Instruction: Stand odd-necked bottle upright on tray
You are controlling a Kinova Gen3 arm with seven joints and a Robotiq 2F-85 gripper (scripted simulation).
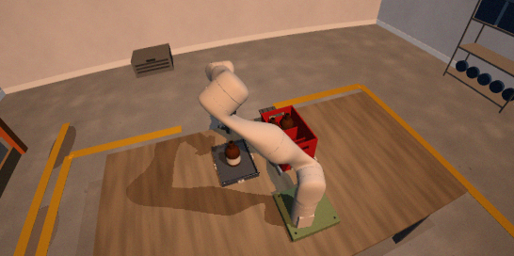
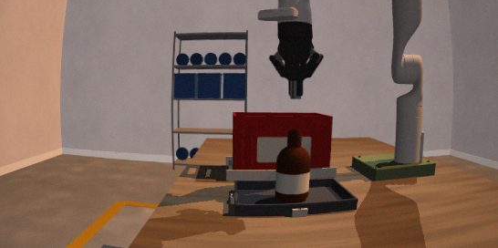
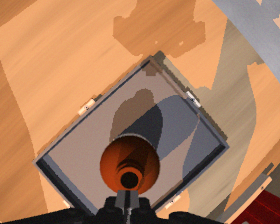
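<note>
A brown bottle [image 1: 232, 153] [image 2: 293, 169] [image 3: 130, 164] with a white label stands upright on the dark grey tray [image 1: 225, 173] [image 2: 339, 195] [image 3: 78, 143]. My gripper [image 2: 295, 95] [image 3: 127, 203] is shut and empty, hanging high above that bottle, well clear of its neck. The red crate [image 1: 301, 132] [image 2: 274, 124] stands behind the tray; brown bottles [image 1: 286, 120] show inside it in the top view, partly hidden by my arm.
The arm's green base plate [image 1: 325, 216] [image 2: 392, 168] sits on the wooden table beside the tray and crate. A metal shelf [image 2: 210, 95] with blue boxes and balls stands behind the table. Orange floor lines [image 1: 122, 142] border the table.
</note>
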